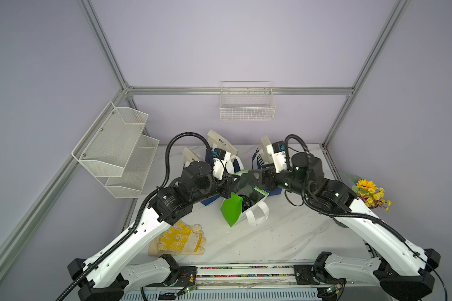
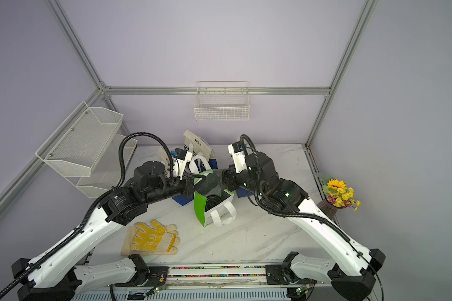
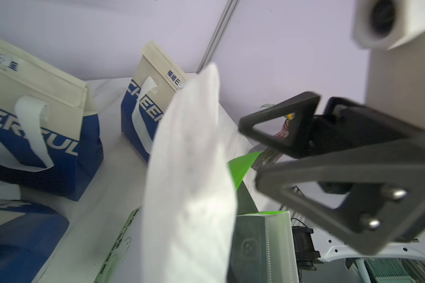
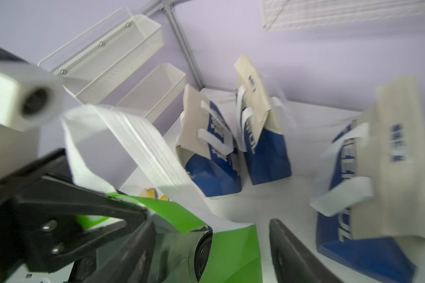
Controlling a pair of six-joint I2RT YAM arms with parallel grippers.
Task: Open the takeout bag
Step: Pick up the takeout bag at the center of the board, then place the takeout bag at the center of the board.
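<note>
Green-and-white takeout bag (image 1: 231, 208) stood mid-table, slightly toward the back, between the two arms. Its mouth gaped upward, and a round dark item (image 1: 244, 202) showed inside. One green side panel splayed outward on the robot's left. White handle loops (image 1: 257, 213) hung down the front face. A second white handle (image 3: 189, 171) stood up, filling the middle of the left wrist view.

Left gripper (image 1: 236, 179) sat at the bag's top edge. In the right wrist view its fingers (image 4: 142, 215) were pressed together on the green rim, so it was clamped on the bag.

Right gripper (image 1: 253, 174) was at the opposite side of the rim, facing the left one. Its jaws were apart in the right wrist view (image 4: 212, 224), with the green wall between them. The left wrist view (image 3: 250, 152) also showed a gap between the jaws. Couldn't tell if either pad touched the bag.

Behind the bag were three blue-and-cream bags (image 1: 221, 144), upright near the back wall, partly hidden by the wrists. Work gloves (image 1: 179, 239) with yellow palms lay on the marble table (image 1: 285, 234), near the left arm. Flowers (image 1: 371, 192) were at the table's right edge. A mesh shelf (image 1: 115, 148) hung on the left wall and a wire basket (image 1: 247, 104) on the back rail.
</note>
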